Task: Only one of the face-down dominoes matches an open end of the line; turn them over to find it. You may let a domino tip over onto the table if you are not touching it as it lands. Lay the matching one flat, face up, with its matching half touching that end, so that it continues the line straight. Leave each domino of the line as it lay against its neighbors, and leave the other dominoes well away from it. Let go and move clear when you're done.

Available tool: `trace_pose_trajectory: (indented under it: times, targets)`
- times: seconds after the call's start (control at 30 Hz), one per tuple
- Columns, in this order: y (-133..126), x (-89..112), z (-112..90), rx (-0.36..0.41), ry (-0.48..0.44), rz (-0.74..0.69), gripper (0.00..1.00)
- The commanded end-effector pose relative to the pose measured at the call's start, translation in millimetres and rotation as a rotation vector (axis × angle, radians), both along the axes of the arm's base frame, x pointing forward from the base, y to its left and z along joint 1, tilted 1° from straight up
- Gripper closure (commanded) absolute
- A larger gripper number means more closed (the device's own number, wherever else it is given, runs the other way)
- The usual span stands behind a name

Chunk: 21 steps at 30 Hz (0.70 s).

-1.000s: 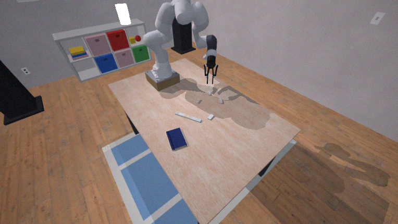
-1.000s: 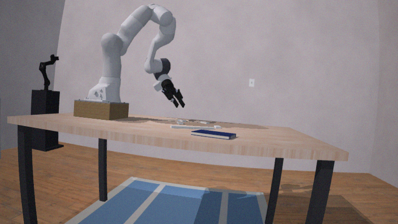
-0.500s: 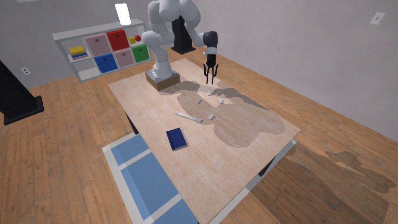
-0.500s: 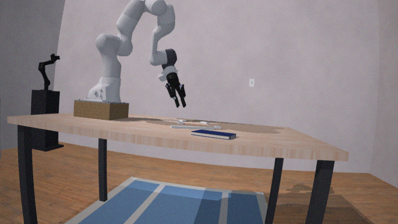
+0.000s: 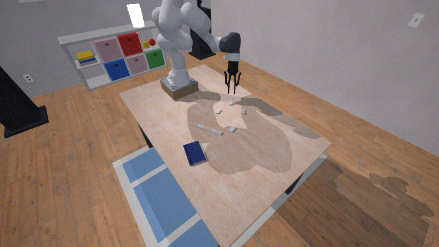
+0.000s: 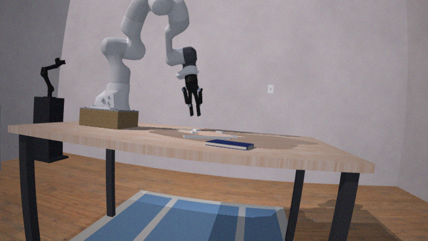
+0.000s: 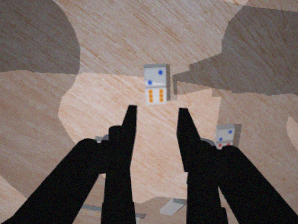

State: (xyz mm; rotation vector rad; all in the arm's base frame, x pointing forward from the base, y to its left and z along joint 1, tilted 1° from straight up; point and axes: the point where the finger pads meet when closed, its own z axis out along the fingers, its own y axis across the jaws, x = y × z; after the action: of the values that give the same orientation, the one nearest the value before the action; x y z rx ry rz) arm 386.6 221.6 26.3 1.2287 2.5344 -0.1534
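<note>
White arm (image 6: 118, 50), black linkage-fingered jaws

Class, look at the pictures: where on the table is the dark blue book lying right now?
In the top view the blue book lies flat near the table's left edge, just below the left end of the domino line.

Four loose dominoes: (image 5: 231, 102), (image 5: 218, 111), (image 5: 243, 111), (image 5: 233, 129); one domino line (image 5: 207, 128); one blue book (image 5: 194, 153); one gripper (image 5: 231, 91)
</note>
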Motion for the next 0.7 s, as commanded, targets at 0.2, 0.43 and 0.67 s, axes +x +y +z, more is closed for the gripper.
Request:
trace_pose_trajectory:
  times: [0.2, 0.43, 0.67]
  targets:
    - [-1, 4, -1, 0.113, 0.148, 0.116, 0.67]
    - [-6, 9, -2, 0.196, 0.222, 0.119, 0.67]
    - [-8, 11, -3, 0.229, 0.252, 0.119, 0.67]
